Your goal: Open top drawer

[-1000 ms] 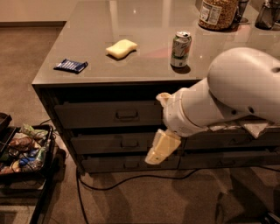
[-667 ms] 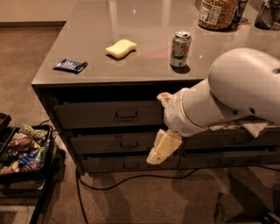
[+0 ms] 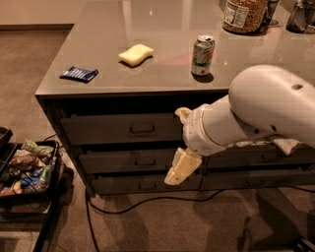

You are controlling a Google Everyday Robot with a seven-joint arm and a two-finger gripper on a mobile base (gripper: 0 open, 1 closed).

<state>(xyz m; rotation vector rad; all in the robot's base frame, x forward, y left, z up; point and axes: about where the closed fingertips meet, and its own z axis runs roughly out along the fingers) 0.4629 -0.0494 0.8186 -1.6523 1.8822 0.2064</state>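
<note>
Gripper: the gripper (image 3: 176,146) is seen at the end of the white arm (image 3: 256,110), in front of the cabinet's drawer fronts and right of the handle (image 3: 142,129) of the top drawer.
Finger spread: the two cream fingers (image 3: 180,167) are held wide apart, one pointing up beside the top drawer front, the other angled down and left across the lower drawers (image 3: 133,162).
Grasp: nothing is held between the fingers; whether a fingertip touches a drawer front cannot be told.
Top drawer: the top drawer (image 3: 108,129) is located directly under the counter edge, its dark-grey front lying flush with the cabinet and its metal loop handle at centre, left of the gripper and not enclosed by it.
Cloth scrap: a pale cloth scrap (image 3: 285,144) is seen on the drawer fronts below the arm, at right.
Counter: on the grey counter (image 3: 162,24) are set a soda can (image 3: 202,55), a yellow sponge (image 3: 136,54) to its left, and a blue packet (image 3: 78,74) near the left front corner; a jar (image 3: 244,15) is placed at the far right.
Floor: a black cable (image 3: 147,199) is laid on the carpet below the cabinet; a dark bin (image 3: 29,189) of mixed items is placed to the left.
</note>
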